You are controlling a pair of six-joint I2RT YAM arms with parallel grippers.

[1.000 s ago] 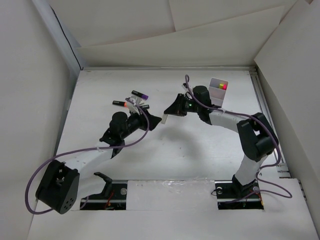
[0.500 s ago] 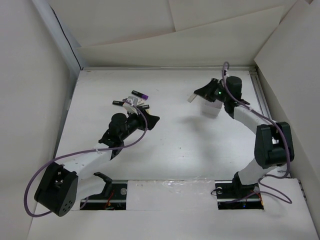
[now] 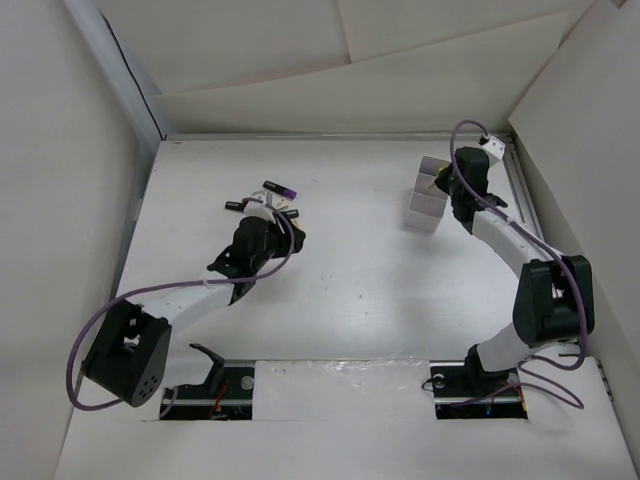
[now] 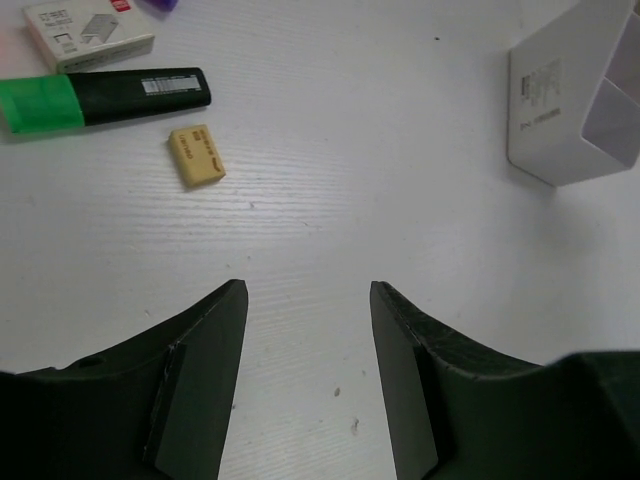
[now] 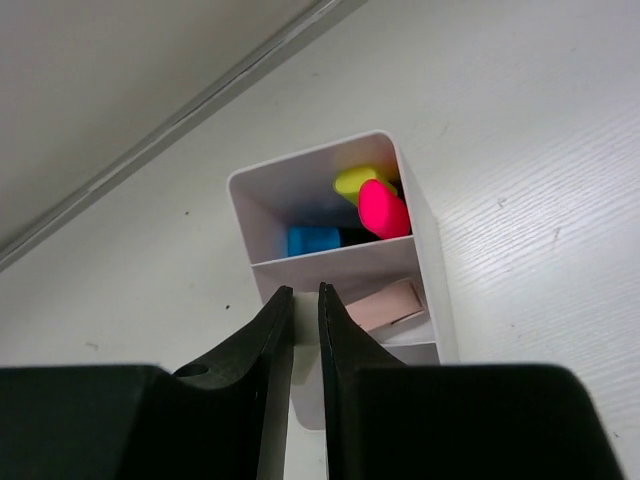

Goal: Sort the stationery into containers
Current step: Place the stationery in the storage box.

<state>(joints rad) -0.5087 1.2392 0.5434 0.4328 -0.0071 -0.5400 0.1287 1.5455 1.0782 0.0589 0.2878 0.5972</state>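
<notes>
Left jaws are hanging half open and empty near the green highlighter (image 4: 100, 98) and tan eraser (image 4: 196, 156). That highlighter is looking light, stiff and slick; I'd pinch across its black barrel. Right jaws are hovering nearly closed, holding a small whitish piece, over the white box (image 5: 425, 270).

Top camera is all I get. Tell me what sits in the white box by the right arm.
Observer: From the right wrist, the far compartment of the white box holds a yellow tip, a pink tip and a blue piece.
Operator: Give me the next compartment.
Observer: One pale pink piece lies flat in it.
Operator: Now report what lies ahead of the left gripper.
Observer: The left gripper is open and empty. A tan eraser lies ahead of it, just short of a green-capped black marker.
</notes>
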